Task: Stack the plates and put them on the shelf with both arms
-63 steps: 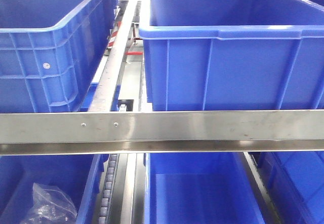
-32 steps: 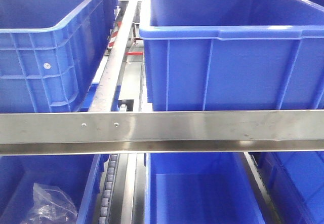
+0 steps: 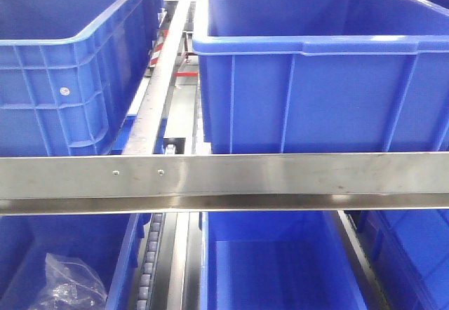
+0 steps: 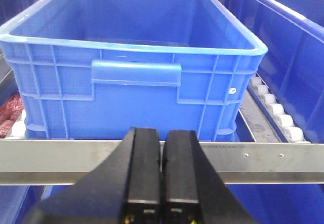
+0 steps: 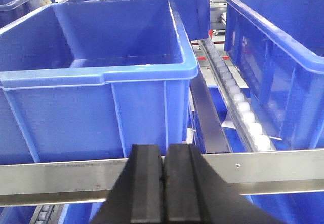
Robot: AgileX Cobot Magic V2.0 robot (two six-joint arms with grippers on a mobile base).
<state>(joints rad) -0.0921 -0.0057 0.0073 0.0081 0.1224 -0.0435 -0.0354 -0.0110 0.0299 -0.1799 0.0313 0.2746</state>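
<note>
**Plates out of sight, both grippers empty at the shelf**

While facing the shelf [image 3: 224, 177], no plates anywhere in the three views; location cannot be told. Left gripper [image 4: 162, 183]: fingers pressed together, holding nothing, hovering before the steel rail and a blue crate [image 4: 131, 82]. Right gripper [image 5: 163, 188]: fingers likewise pressed together and empty, in front of another blue crate [image 5: 96, 97]. Crumpled clear bag [image 3: 66, 282] in a lower crate. Judging from the task alone: glossy plates likely stiff, slippery, breakable and fairly heavy once stacked. Best pinched at the raised rim on opposite sides, one arm each, kept level.
</note>
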